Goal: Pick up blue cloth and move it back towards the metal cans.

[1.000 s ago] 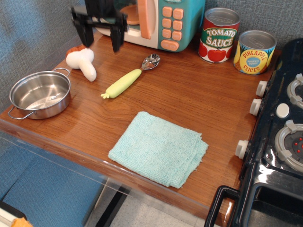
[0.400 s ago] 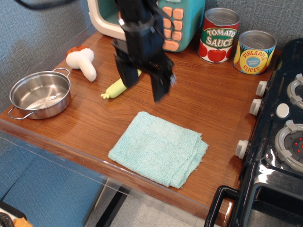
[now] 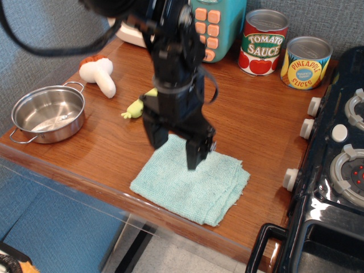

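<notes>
Claw spread wide, empty, fingertips at the back edge of the blue cloth. Cloth lies flat near the tabletop front edge, well apart from the metal cans at the back right.

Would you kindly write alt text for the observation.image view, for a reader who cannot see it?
A black robot tool, jaws open, reaches down over the far edge of a pale blue cloth on a wooden counter. Behind stand two metal cans and a toy microwave; a steel pot sits at the left, a black toy stove at the right.
</notes>
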Available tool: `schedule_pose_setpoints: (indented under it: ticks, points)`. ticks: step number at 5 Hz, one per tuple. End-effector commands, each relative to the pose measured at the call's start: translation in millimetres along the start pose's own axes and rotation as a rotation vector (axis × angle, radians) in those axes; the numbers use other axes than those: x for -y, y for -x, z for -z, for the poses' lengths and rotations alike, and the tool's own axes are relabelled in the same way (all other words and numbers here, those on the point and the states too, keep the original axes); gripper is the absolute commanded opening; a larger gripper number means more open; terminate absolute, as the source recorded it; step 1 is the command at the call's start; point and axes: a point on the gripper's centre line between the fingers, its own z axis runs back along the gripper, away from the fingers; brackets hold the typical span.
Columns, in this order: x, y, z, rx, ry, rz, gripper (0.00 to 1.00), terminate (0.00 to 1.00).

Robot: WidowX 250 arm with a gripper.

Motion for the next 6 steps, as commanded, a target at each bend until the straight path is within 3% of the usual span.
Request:
schedule_pose_setpoints:
  ticks: [1, 4, 6]
  points:
    - [3.2, 16.3, 0.3, 0.033, -0.053, 0.038, 1.0, 0.0]
    - [-3.4, 5.3, 23.0, -0.003, -0.073, -0.033, 1.0, 0.0]
    - [-12.3, -43.7, 33.5, 0.006, -0.07, -0.131, 1.0, 0.0]
